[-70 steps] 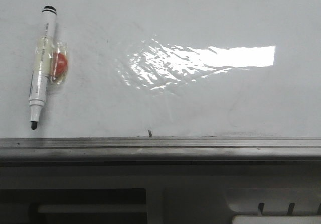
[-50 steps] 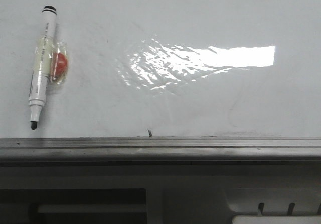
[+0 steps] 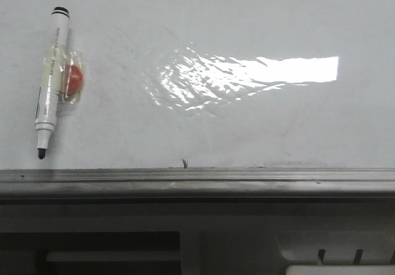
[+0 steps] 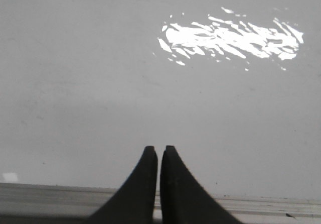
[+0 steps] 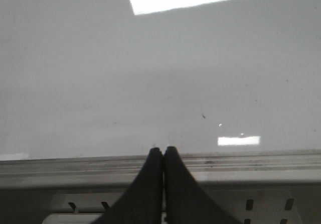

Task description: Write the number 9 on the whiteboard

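Observation:
The whiteboard (image 3: 216, 133) fills the front view, glossy white-grey with a bright glare patch and a grey metal rail (image 3: 197, 179) along its near edge. No drawn number 9 shows on it. A white marker (image 3: 49, 84) with a black tip lies at the board's left, a red disc taped to its barrel. Neither gripper shows in the front view. My left gripper (image 4: 159, 148) is shut and empty over the board (image 4: 100, 83) near the rail. My right gripper (image 5: 163, 149) is shut and empty above the rail (image 5: 251, 163), with the board (image 5: 125, 73) beyond.
A small dark tick mark (image 3: 184, 162) sits on the board just above the rail. Below the rail is a dark grey panel (image 3: 247, 238) with slots (image 3: 338, 255). Faint smudges cross the board's middle.

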{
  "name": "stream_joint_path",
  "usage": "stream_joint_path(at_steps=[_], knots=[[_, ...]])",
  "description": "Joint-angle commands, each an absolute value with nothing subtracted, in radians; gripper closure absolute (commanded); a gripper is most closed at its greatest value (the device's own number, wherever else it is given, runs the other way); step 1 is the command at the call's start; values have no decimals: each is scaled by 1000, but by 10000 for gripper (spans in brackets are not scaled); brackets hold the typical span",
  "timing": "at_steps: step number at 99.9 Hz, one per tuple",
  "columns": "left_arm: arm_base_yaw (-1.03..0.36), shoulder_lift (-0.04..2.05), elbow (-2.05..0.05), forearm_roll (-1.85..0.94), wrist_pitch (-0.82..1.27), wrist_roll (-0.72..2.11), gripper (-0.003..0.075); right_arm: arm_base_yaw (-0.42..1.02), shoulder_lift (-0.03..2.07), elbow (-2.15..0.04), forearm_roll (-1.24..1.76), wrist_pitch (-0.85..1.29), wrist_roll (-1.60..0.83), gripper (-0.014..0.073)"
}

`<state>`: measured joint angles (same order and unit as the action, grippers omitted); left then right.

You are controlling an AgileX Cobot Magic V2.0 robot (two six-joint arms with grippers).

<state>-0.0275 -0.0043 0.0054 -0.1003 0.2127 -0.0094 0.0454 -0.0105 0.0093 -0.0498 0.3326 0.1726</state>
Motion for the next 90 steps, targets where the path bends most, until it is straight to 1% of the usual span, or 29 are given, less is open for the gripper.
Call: stream_joint_path(at_steps=[1,22,54,63,90], knots=[[-21,-31,47,-110,101,-19,740,42,-26,36,-49,314,164,663],[-21,-31,47,-110,37,-19,740,42,-26,36,-56,303,164,663],[-21,-31,45,-110,0,-19,740,42,-26,36,-57,257,164,663],[-21,-31,45,-110,0,-19,740,42,-26,36,-57,215,164,663],[-21,-31,45,-110,-105,-19,740,42,-26,36,-63,45,164,663]])
